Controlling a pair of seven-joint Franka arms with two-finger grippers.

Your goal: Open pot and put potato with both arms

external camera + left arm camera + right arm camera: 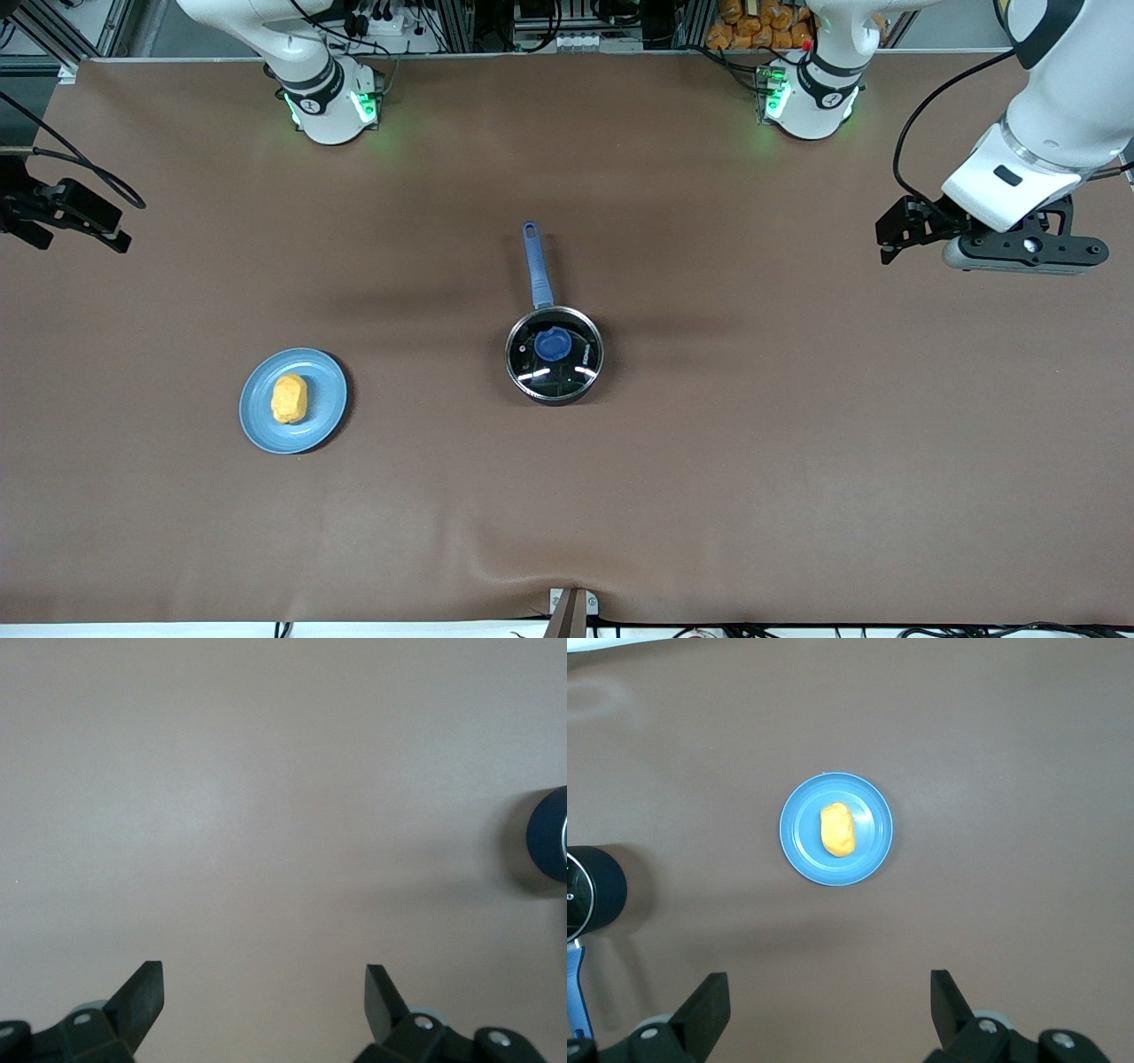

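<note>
The black pot (pixel 567 377) stands mid-table with its glass lid on, the blue knob (pixel 553 343) on top and the blue handle (pixel 537 266) pointing toward the robots' bases. The yellow-orange potato (pixel 289 399) lies on a light-blue plate (pixel 323 390) toward the right arm's end. My left gripper (pixel 889 241) is open and empty, up over bare table at the left arm's end; its wrist view (pixel 264 979) shows the pot's edge (pixel 551 835). My right gripper (pixel 106 229) is open and empty at the right arm's end; its wrist view (pixel 830 988) shows the potato (pixel 838 829) and the pot (pixel 594 890).
The brown table cover (pixel 797 443) is bare around the pot and plate. The two arm bases (pixel 332 102) (pixel 811 93) stand along the table's edge farthest from the front camera. A small clamp (pixel 571 607) sits at the nearest edge.
</note>
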